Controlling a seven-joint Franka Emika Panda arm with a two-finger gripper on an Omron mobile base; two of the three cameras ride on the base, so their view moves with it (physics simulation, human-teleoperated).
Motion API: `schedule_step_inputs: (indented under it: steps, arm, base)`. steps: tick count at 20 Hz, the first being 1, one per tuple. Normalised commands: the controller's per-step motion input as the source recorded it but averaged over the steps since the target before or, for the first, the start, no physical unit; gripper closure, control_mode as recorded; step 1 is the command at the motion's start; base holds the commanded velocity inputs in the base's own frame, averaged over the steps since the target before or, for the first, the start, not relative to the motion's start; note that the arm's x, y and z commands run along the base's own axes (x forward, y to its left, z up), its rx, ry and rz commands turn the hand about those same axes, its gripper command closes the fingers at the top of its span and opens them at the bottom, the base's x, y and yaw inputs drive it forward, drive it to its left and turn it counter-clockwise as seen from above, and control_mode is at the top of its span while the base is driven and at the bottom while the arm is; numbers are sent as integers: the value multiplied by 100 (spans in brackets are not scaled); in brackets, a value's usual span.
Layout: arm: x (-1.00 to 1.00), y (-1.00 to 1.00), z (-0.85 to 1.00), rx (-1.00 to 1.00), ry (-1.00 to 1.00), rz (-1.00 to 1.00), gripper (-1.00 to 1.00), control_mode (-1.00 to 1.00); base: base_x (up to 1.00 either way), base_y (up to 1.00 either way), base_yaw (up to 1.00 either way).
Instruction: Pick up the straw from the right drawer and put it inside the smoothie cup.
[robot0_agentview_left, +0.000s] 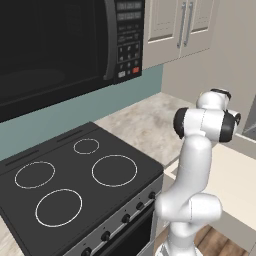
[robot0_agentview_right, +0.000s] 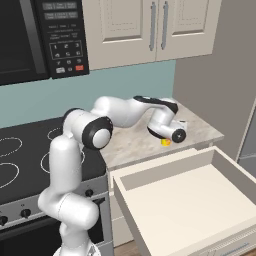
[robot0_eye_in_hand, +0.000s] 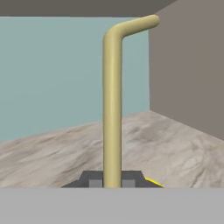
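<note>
From left to right in the right base view I see the black glass stovetop (robot0_agentview_right: 30, 150) with its thin white burner rings, the microwave (robot0_agentview_right: 35, 40) above it, then my arm reaching over the marbled beige desk (robot0_agentview_right: 135, 142), and at far right the right drawer (robot0_agentview_right: 190, 200), pulled out, a shallow cream box of plain flat panels whose floor lies bare. The tool (robot0_agentview_right: 172, 136) hangs low over the desk, and just beneath it a sliver of bright yellow marks the smoothie cup (robot0_agentview_right: 165, 142), mostly hidden behind the hand. In the hand view the tool (robot0_eye_in_hand: 112, 180) is clamped tight on the straw (robot0_eye_in_hand: 112, 109), a smooth, matte, yellowish tube that rises straight from between the dark fingertips (robot0_eye_in_hand: 94, 180) and bends sharply to one side near its far end; a yellow edge, likely the rim of the cup, shows beside the tips. I judge the pick from the drawer done and the carry nearly complete; what is left is to line the straw up with the cup's mouth, lower it in and let go.
</note>
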Motion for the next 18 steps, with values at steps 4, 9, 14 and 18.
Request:
schedule_step_inputs:
  steps: [4,9,14,18]
  arm:
    - [0,0,0,0,0,0,100,-100]
    - [4,-2,0,0,0,0,100,-100]
    - [5,-2,0,0,0,0,100,-100]
    - [12,-2,0,0,0,0,100,-100]
  base:
    - [0,0,0]
    - [0,0,0]
    - [0,0,0]
    - [0,0,0]
